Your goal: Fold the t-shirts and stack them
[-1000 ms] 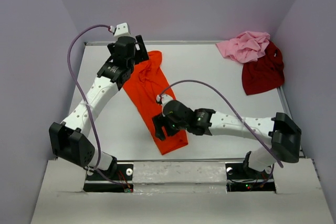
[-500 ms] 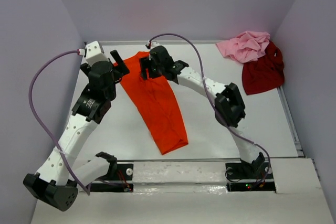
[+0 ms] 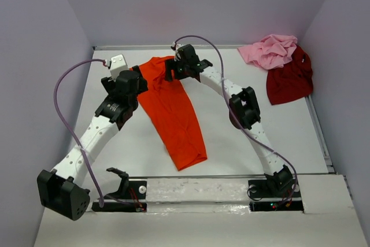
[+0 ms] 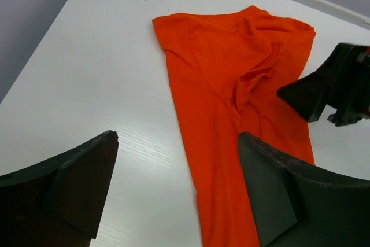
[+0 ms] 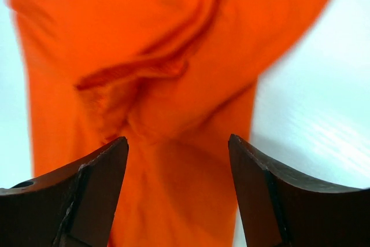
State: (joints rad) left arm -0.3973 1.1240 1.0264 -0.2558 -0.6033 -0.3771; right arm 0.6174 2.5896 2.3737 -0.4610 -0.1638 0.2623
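Lying as a long, narrow strip, the orange t-shirt (image 3: 176, 114) starts near the front edge of the desk (image 3: 260, 137) and runs away toward 11 o'clock. Its near end is flat and squared, and its far end is wider and rumpled. The left hand (image 3: 139, 80) hovers just beside the strip's far half, on its 9 o'clock side. Its fingers are spread wide with nothing between them, and its wrist view shows bare desk and the shirt's far left corner ahead. The right hand (image 3: 173, 72) hangs directly over the bunched far end, fingers apart and empty, with a raised crease of cloth under the gap. Whether it touches the cloth I cannot tell. The right hand looks the nearer of the two, so the left would need to shift toward 12 o'clock to reach its corner. A fold would then bring the far end back along the long axis toward 5 o'clock. In the far 1 o'clock corner sit the crumpled pink t-shirt (image 3: 269, 50) and, touching it, the dark red t-shirt (image 3: 289, 82), both unfolded
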